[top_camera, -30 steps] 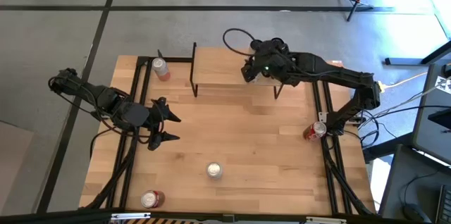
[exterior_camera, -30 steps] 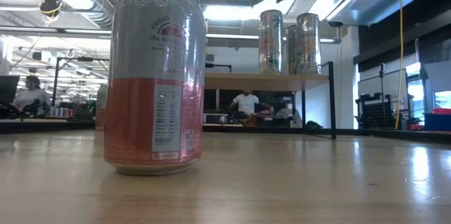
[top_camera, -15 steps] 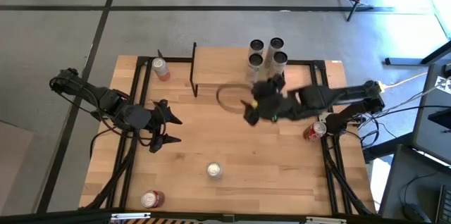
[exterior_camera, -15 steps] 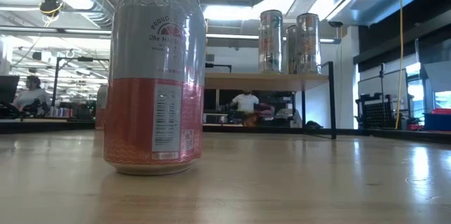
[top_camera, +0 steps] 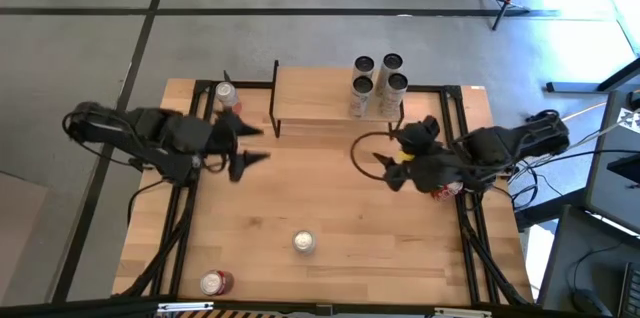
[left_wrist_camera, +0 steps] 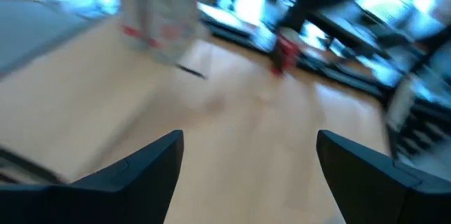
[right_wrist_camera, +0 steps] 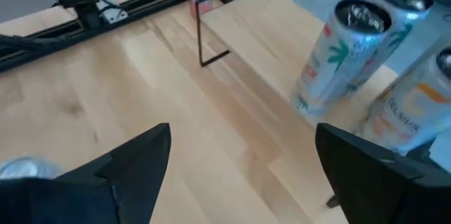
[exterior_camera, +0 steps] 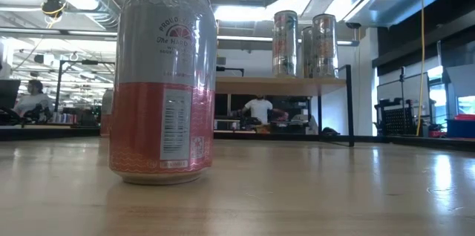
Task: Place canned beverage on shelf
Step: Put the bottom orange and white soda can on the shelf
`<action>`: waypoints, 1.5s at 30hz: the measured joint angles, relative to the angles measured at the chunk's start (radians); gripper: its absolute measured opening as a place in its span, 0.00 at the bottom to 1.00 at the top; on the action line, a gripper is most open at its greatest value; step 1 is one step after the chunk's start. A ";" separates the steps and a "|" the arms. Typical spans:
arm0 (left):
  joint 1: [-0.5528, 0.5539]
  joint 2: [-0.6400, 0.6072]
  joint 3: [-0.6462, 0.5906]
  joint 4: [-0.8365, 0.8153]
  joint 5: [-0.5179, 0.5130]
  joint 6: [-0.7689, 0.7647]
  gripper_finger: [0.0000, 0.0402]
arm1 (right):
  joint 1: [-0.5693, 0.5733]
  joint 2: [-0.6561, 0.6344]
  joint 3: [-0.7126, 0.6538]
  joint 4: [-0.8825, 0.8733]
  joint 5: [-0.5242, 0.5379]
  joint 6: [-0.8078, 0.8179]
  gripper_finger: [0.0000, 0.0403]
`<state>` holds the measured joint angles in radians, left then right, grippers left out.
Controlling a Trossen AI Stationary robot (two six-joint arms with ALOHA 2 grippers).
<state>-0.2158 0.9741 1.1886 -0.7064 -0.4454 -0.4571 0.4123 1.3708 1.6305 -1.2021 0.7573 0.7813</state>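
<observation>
The shelf stands at the table's far middle, and four cans stand upright on its right end; the low view shows them on the board. My right gripper hovers open over the table, near of the shelf's right end, with nothing between its fingers. My left gripper is open and empty at the far left, close to a red-and-silver can that stands on the table. The left wrist view is blurred and shows the open gripper.
Another can stands on the table's near middle, large in the low view. One more can stands at the near left corner, and a red can sits by the right arm. Black rails run along both sides.
My right gripper has drawn back from over the shelf's right end toward the near and right side, uncovering four cans that stand on the shelf. My left gripper has swung toward the far edge, nearer the can at the far left.
</observation>
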 joint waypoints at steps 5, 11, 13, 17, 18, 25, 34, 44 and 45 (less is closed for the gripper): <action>0.141 0.000 0.035 -0.097 -0.028 -0.017 0.79 | 0.047 -0.069 -0.121 0.006 -0.009 0.040 0.84; 0.302 0.015 0.038 -0.239 -0.032 -0.095 0.79 | 0.053 -0.141 -0.277 0.020 -0.048 0.050 0.84; 0.336 0.027 0.033 -0.292 0.014 -0.137 0.79 | 0.052 -0.160 -0.320 0.021 -0.081 0.049 0.84; 0.344 0.067 -0.002 -0.263 0.188 -0.189 0.79 | 0.053 -0.192 -0.395 0.024 -0.129 0.049 0.84; 0.332 0.084 -0.006 -0.243 0.229 -0.192 0.79 | 0.053 -0.199 -0.410 0.024 -0.140 0.049 0.84; 0.177 0.212 -0.010 -0.085 0.295 -0.191 0.79 | 0.053 -0.217 -0.483 0.061 -0.152 0.033 0.84; -0.008 0.328 -0.012 0.012 0.304 -0.212 0.79 | 0.053 -0.217 -0.507 0.252 -0.204 0.094 0.84; -0.210 0.424 0.022 0.107 0.260 -0.318 0.79 | 0.085 -0.183 -0.507 0.452 -0.314 0.107 0.84; -0.234 0.440 0.046 0.107 0.233 -0.324 0.79 | 0.098 -0.174 -0.507 0.453 -0.315 0.103 0.84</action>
<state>-0.4499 1.4141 1.2342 -0.5991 -0.2119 -0.7809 0.5103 1.1972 1.1236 -0.7487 0.4420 0.8845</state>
